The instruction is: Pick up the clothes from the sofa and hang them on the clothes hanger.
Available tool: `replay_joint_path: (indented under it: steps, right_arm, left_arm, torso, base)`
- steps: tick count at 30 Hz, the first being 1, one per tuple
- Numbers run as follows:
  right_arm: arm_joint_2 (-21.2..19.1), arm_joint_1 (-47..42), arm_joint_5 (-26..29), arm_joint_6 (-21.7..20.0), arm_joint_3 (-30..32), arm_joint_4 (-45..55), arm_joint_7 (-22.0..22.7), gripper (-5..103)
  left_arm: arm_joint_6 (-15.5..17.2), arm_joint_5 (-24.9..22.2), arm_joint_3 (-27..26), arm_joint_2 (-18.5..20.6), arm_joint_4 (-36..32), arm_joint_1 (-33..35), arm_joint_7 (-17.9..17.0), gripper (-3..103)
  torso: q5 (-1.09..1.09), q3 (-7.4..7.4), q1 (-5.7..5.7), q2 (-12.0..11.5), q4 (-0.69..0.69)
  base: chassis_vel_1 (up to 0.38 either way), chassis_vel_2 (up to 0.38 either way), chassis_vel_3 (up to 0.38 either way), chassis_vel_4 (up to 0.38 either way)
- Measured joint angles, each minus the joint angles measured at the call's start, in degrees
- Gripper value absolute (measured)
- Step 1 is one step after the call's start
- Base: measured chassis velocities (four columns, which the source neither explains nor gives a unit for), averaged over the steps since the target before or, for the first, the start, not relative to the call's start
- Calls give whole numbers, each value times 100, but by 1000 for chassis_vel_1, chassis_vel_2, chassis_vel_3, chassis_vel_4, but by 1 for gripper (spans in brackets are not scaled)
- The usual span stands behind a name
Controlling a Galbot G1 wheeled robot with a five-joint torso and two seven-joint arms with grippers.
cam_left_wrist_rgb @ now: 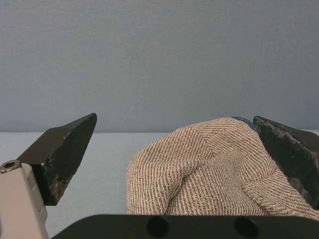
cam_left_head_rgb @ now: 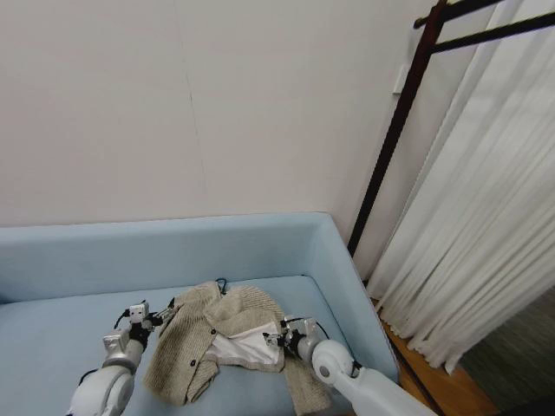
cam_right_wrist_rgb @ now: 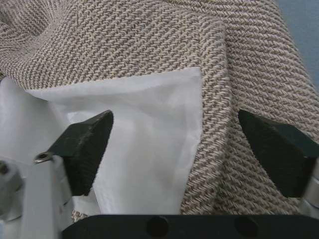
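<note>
My right claw [cam_right_wrist_rgb: 174,132] and left claw [cam_left_wrist_rgb: 174,124] gape empty astride the cardigan [cam_left_head_rgb: 227,322] on the sofa [cam_left_head_rgb: 173,251]; grasping step, I judge both must close next.

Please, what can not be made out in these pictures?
1. Head view: top of the rack, cut by the upper edge; its foot, hidden behind the sofa.
2. Head view: lower part of the dark hook, under the cardigan.
3. Right wrist view: the cardigan's outline, cut by the edges.
</note>
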Motion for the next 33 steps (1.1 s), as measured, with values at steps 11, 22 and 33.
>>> replay_joint_path:
  steps: [11,22,33]
  right_arm:
    - [-53,-153,-299,92,-46,328,-139,38]
    - [-52,-147,-653,130,-146,416,-402,3]
    - [-427,-369,-1324,247,-714,1456,-785,0]
  left_arm:
    - [-55,3,50,-15,3,32,62,100]
    - [-67,9,114,-7,1,-4,54,100]
    - [-89,8,108,16,-58,19,44,100]
  torso:
    - [0,0,0,0,-1]
    - [0,0,0,0,-1]
    - [-1,0,0,0,-1]
  base:
    - [0,0,0,0]
    - [0,0,0,0]
    - [0,0,0,0]
